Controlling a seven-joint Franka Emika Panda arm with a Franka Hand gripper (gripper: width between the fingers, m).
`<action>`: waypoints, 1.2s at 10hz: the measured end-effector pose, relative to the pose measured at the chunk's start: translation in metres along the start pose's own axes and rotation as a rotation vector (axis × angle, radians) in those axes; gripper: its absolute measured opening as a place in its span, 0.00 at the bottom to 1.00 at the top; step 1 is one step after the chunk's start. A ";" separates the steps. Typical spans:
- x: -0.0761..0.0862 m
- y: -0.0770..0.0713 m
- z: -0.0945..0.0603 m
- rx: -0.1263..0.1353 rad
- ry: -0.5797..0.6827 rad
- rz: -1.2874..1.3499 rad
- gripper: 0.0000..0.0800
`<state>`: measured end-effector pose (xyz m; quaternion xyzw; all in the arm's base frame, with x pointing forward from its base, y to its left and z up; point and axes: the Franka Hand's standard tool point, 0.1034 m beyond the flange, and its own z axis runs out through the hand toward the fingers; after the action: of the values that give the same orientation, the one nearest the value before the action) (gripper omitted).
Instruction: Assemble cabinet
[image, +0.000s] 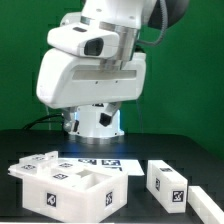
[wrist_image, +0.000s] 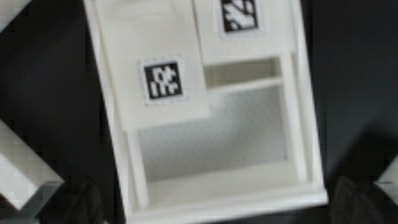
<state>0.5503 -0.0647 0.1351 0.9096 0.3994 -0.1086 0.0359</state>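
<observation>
Green wall behind, black table (image: 25, 140) in front, and the big white arm (image: 95, 65) fills the middle of the room, its round base planted at the back of the tabletop. Down at the front, on the exterior view's left, sits the cabinet (image: 70, 185): a low white box, open side up, with black-and-white tags on its rim and front face. Right behind it, flat on the table, lies the marker board (image: 100, 160). Over on the exterior view's right are two loose white blocks, the nearer-to-centre block (image: 165, 182) and the corner block (image: 207, 205). Only the nearer-to-centre block shows tags, the two lie close together, and both are clear of the cabinet.

From my spot I can just pick out the gripper. The wrist view has it too, looking straight down into the cabinet (wrist_image: 214, 135). There's one large recess, a smaller recess (wrist_image: 246, 70) next to it, and two tags (wrist_image: 164, 78) on the flat top faces. The picture is a bit blurred. The gripper (wrist_image: 228, 205) shows as dark shapes out at the two corners, jaws spread wide. The cabinet's end wall sits between them with dark table showing on either side, so nothing is held.
</observation>
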 end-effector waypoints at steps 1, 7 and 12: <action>-0.007 0.003 0.004 0.002 0.001 0.002 0.81; -0.032 0.000 0.014 0.004 0.040 -0.015 0.81; -0.082 -0.007 0.049 0.057 0.136 -0.029 0.81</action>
<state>0.4829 -0.1269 0.1067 0.9096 0.4110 -0.0586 -0.0188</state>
